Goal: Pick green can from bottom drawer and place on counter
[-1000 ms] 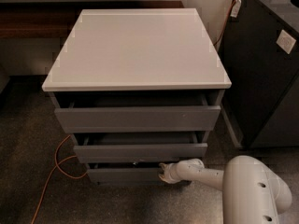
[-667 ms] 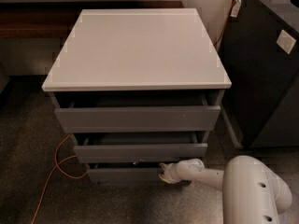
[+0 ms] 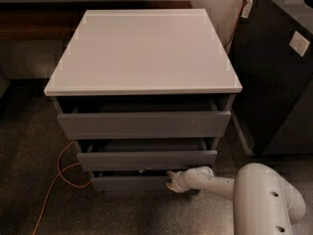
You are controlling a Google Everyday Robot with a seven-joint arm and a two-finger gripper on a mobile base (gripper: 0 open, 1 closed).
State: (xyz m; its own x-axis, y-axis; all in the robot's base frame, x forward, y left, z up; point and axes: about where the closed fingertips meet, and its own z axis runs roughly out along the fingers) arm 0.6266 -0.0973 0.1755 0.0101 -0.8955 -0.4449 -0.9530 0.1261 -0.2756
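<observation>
Sitting low at the right end of the bottom drawer, the pincer is level with the upper edge of the drawer front. Touching or just short of it: cannot tell. Open or shut: cannot tell either.

White arm runs from the pincer toward the lower right and ends in a bulky rounded link at the frame corner.

Against a second ago: pincer and arm are in the same spot, with no shift seen. The drawers are as they were.

Bottom drawer is ajar, with a dark slit above its front. The green can is not visible; the interior is too dark to read.

Middle drawer and top drawer sit above, both ajar too. The desk, a pale grey-white slab, caps the cabinet.

Orange cable loops on the floor at the left. Black cabinet stands just to the right.
</observation>
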